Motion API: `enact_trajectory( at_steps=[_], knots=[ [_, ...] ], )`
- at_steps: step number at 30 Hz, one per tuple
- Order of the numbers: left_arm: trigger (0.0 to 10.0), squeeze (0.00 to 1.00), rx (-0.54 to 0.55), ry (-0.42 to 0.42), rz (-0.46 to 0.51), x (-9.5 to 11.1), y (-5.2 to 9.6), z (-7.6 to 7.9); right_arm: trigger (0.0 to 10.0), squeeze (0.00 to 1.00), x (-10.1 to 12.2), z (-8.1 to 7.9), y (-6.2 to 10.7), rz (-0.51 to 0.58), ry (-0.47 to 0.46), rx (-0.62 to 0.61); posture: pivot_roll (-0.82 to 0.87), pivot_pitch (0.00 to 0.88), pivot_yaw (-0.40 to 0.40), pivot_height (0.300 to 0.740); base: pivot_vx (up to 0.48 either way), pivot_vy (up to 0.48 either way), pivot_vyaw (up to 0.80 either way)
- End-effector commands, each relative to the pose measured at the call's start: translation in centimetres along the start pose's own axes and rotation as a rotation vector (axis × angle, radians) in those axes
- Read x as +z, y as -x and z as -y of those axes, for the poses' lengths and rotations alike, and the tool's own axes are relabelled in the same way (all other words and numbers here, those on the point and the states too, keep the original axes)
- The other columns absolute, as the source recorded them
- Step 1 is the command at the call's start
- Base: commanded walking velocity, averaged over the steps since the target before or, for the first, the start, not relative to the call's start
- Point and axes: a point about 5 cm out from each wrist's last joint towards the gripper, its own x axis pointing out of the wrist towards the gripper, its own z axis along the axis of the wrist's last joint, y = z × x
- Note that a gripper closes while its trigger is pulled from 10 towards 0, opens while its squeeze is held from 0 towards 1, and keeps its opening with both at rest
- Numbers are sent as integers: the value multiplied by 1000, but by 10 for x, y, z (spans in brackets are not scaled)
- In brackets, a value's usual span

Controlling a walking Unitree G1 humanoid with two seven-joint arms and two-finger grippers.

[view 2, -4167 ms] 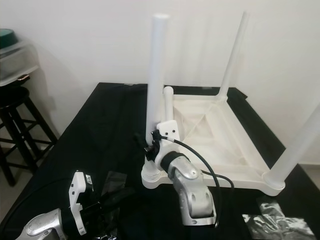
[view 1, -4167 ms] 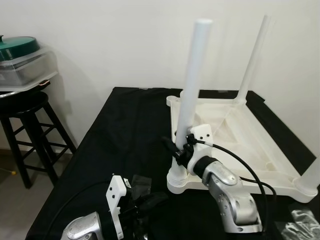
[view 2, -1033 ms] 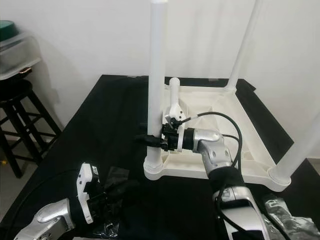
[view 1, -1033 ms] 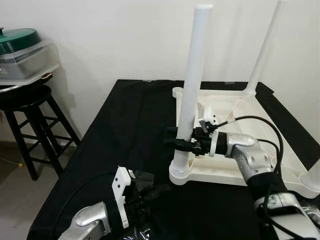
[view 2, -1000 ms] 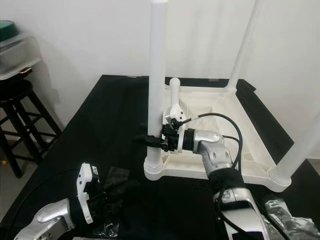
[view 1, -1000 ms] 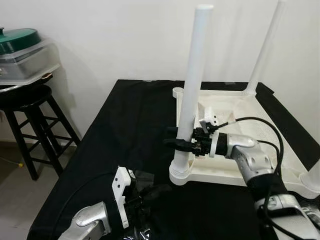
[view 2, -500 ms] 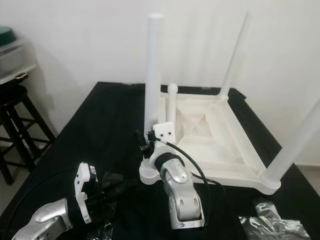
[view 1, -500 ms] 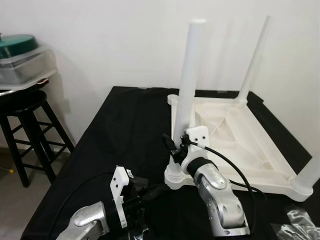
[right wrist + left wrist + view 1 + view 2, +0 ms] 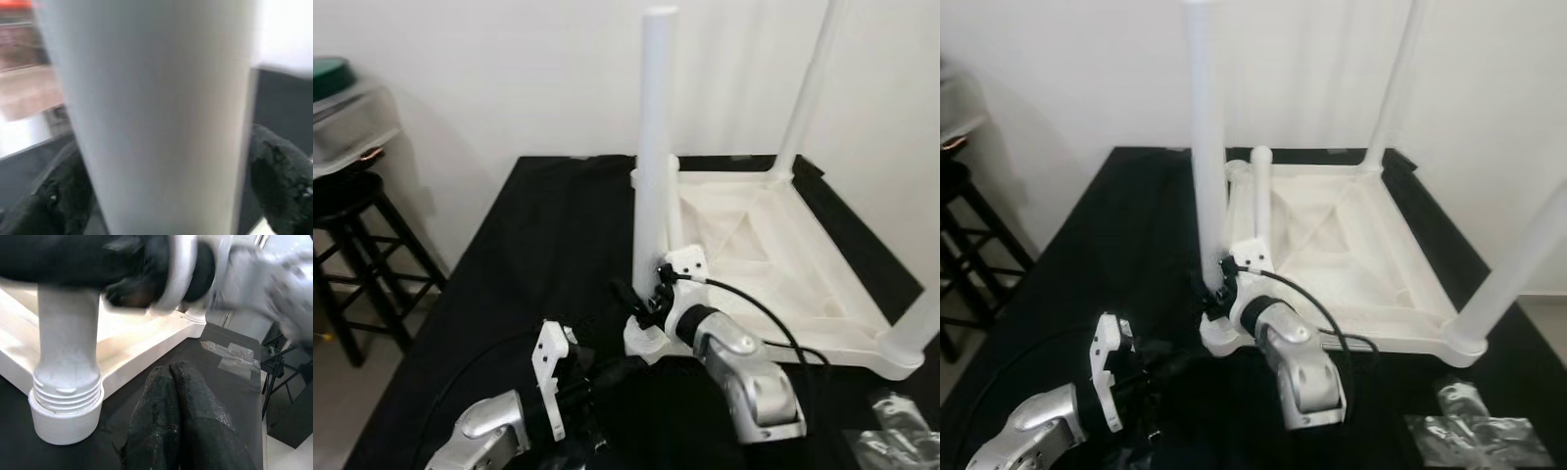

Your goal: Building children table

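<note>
The right claw (image 9: 641, 302) pinches the near white leg (image 9: 653, 147) low down, fingertips partly hidden behind it. The left claw (image 9: 171, 396), pressed together, hovers above the black desk (image 9: 538, 255).

You won't find anything readable here, no text, labels, brand marks or numbers. The white table leg (image 9: 653, 147), the upturned tabletop (image 9: 773, 245) and the black surface (image 9: 548, 255) are all blank as far as you can see.

Two silver arms with white wrist brackets, looping black cables and textured black fingers (image 9: 181, 426).
</note>
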Motion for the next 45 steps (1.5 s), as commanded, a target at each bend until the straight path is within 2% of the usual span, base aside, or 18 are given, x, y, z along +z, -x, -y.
enact_trajectory(
  at_steps=[1,2,4,10,12,13,15,27,30,31,34,35,36,37,39,40,41,45],
  knots=[
    [10000,0,10,7,-5,-3,1,-1,10000,1000,2,-4,0,37,-5,135,-32,0,-13,740,0,0,0],
    [10000,0,9,7,-4,-3,1,-1,10000,0,5,-1,4,36,14,209,-32,0,-13,740,0,0,0],
    [10000,0,9,7,-4,-3,1,-1,10000,0,5,-1,4,36,14,209,-32,0,-13,740,0,0,0],
    [10000,0,14,3,-3,-4,0,-2,10000,0,9,31,7,-27,21,312,-19,0,-18,740,0,0,0],
    [10000,0,15,2,-3,-4,0,-3,9176,0,11,39,7,-36,-1,321,-15,0,-19,740,0,0,0],
    [10000,0,16,2,-4,-5,0,-3,745,0,11,44,7,-42,-18,321,-14,0,-20,740,0,0,0],
    [10000,0,15,2,-5,-5,0,-3,0,0,9,47,7,-54,-30,332,-14,0,-20,740,0,0,0],
    [10000,0,12,7,-4,-6,-1,-2,0,0,-1,54,25,-71,17,281,-23,0,-14,740,0,0,0],
    [10000,0,11,7,-2,-6,0,-1,0,0,-11,52,34,-81,17,103,-26,0,-26,740,0,0,0],
    [10000,0,11,7,-2,-6,2,-1,0,0,-20,47,27,-73,-16,-90,-26,0,-34,740,0,0,0],
    [10000,0,11,7,-2,-6,2,0,0,0,-26,44,24,-71,-42,-227,-26,0,-34,740,0,0,0],
    [10000,0,11,7,-2,-6,3,-1,0,0,-47,22,22,-109,-139,-486,-20,0,-28,740,0,0,0],
    [10000,0,11,7,-2,-6,3,-1,0,0,-47,22,22,-109,-139,-486,-20,0,-28,740,0,0,0],
    [10000,0,13,7,-3,-5,4,-1,0,0,-61,-5,21,-137,-188,-601,-34,0,-10,740,0,0,0],
    [10000,0,13,7,-3,-5,4,-1,0,0,-61,-5,21,-137,-188,-601,-34,0,-10,740,0,0,0],
    [10000,0,13,6,-5,-6,4,-2,0,0,-68,-23,18,-168,-186,-581,-56,0,-6,740,0,0,0],
    [10000,0,11,9,-6,-6,3,-3,0,0,-68,-28,15,-171,-170,-562,-36,0,-24,740,0,0,0],
    [10000,0,19,5,1,-6,2,-3,0,0,-68,-24,11,-174,-149,-529,-32,0,-27,740,0,0,0]
  ],
)
